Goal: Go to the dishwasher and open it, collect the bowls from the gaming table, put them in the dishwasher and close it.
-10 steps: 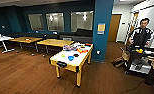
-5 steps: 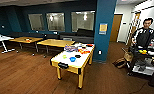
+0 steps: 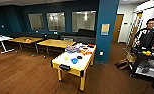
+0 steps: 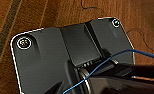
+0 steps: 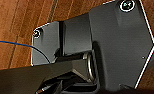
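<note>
Head view: gaming table (image 3: 75,65) sits centre frame on the wood floor (image 3: 23,77), long white top with yellow edge and yellow legs, one short end toward the camera. Green bowl (image 3: 65,58) and blue bowl (image 3: 74,60) are both on the near half of the top, just beside each other, blue one on the right. A small dark round item (image 3: 79,57) lies just past the blue bowl. Far half of the top carries a clutter of red, orange and bluish items (image 3: 80,49) (too blurred to name). Dark fitting on the near end panel.

Behind the table: two light wooden tables (image 3: 55,43), a white table (image 3: 0,39) at far left, dark blue wall with windows, teal pillar (image 3: 106,27) with a notice on it.

Right side: a person (image 3: 147,36) in dark clothes stands behind a dark cart (image 3: 145,62) with something yellow on top; a basket-like object (image 3: 122,64) is on the floor near it.

Wrist views: both look down at wood floor, with a thin blue cable (image 4: 113,58) crossing the left one. Fingers on either gripper: cannot tell, wide or narrow.
</note>
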